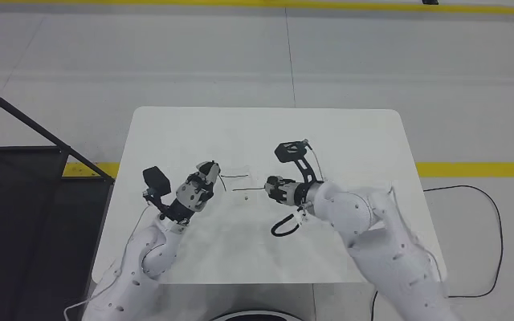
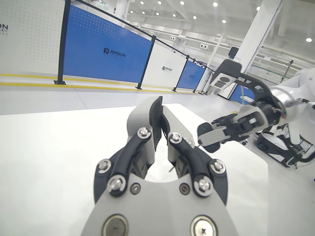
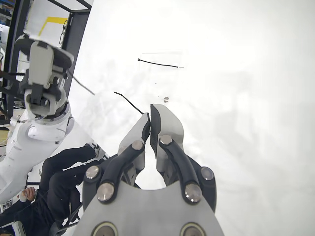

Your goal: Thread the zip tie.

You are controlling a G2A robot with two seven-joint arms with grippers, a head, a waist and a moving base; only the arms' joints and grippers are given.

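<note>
Top view: I held the left gripper [image 1: 211,168] and right gripper [image 1: 269,189] tip to tip over the middle of the table [image 1: 345,136], a spare tie [image 1: 234,176] flat beside the gap. Left wrist view: its pads [image 2: 155,114] were pressed together, steadying a target, I judged. Right wrist view: the right one pinched the tie [image 3: 129,103], free end aimed at the black strip [image 3: 81,84] clamped in the left, near but apart.
</note>
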